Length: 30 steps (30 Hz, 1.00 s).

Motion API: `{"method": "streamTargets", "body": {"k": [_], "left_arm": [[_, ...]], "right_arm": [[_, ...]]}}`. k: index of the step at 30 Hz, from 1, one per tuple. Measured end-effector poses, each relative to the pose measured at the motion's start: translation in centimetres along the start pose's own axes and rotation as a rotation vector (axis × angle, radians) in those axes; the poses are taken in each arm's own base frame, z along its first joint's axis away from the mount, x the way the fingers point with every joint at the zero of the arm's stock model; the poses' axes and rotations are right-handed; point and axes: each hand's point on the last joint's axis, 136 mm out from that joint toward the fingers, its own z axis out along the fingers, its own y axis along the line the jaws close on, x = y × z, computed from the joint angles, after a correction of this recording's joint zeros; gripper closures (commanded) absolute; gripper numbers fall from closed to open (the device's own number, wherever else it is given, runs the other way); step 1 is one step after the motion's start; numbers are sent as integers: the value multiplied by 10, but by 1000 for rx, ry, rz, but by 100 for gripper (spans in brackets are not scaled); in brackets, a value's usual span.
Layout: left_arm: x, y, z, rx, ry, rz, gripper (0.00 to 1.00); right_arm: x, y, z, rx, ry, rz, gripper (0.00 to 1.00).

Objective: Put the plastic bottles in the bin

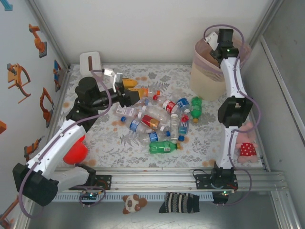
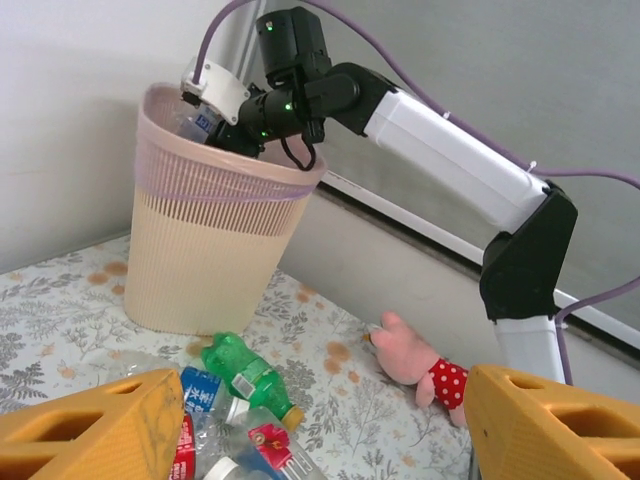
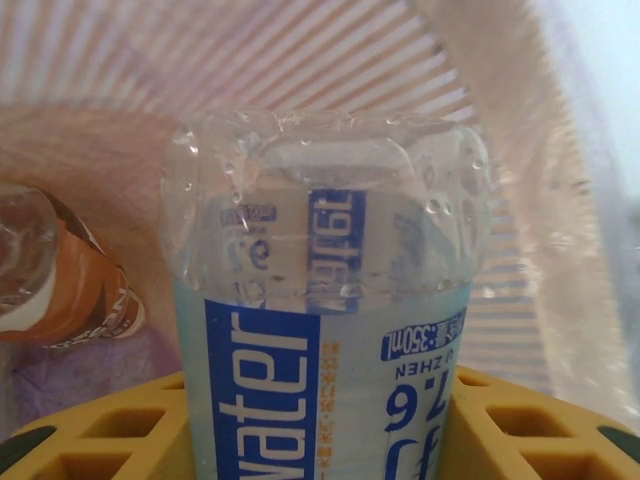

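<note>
Several plastic bottles [image 1: 155, 119], mostly clear with blue and red labels and a few green, lie heaped mid-table. My left gripper [image 1: 131, 86] hovers open at the heap's back-left edge. In the left wrist view its orange fingers [image 2: 100, 430] stand wide apart short of a green bottle [image 2: 240, 375], with nothing between them. My right gripper [image 1: 214, 45] reaches over the rim of the beige-pink bin [image 1: 209, 71] at the back right. It is letting go of a clear water bottle [image 3: 320, 330] with a blue label inside the bin [image 3: 300, 60]. An orange-labelled bottle [image 3: 60, 290] lies in the bin.
A pink plush toy [image 1: 245, 143] lies by the right wall near the right arm. A red ball [image 1: 75, 151] sits under the left arm, and a white tissue box [image 1: 90, 62] stands at the back left. A bear toy [image 1: 132, 202] and striped sock [image 1: 180, 202] lie beyond the front rail.
</note>
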Motion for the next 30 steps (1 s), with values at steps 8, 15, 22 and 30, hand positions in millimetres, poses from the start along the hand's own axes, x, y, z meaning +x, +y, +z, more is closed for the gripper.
{"method": "streamTargets", "body": {"k": [8, 15, 22, 30], "left_arm": [[2, 10, 8, 2, -2, -34, 28], [3, 12, 11, 10, -2, -49, 28], [3, 12, 11, 15, -1, -56, 29], [3, 12, 11, 14, -2, -60, 29]], "right_arm": [[13, 11, 31, -5, 18, -28, 42], [23, 24, 47, -34, 37, -32, 24], [20, 25, 47, -39, 22, -4, 20], [9, 11, 26, -37, -19, 68, 20]]}}
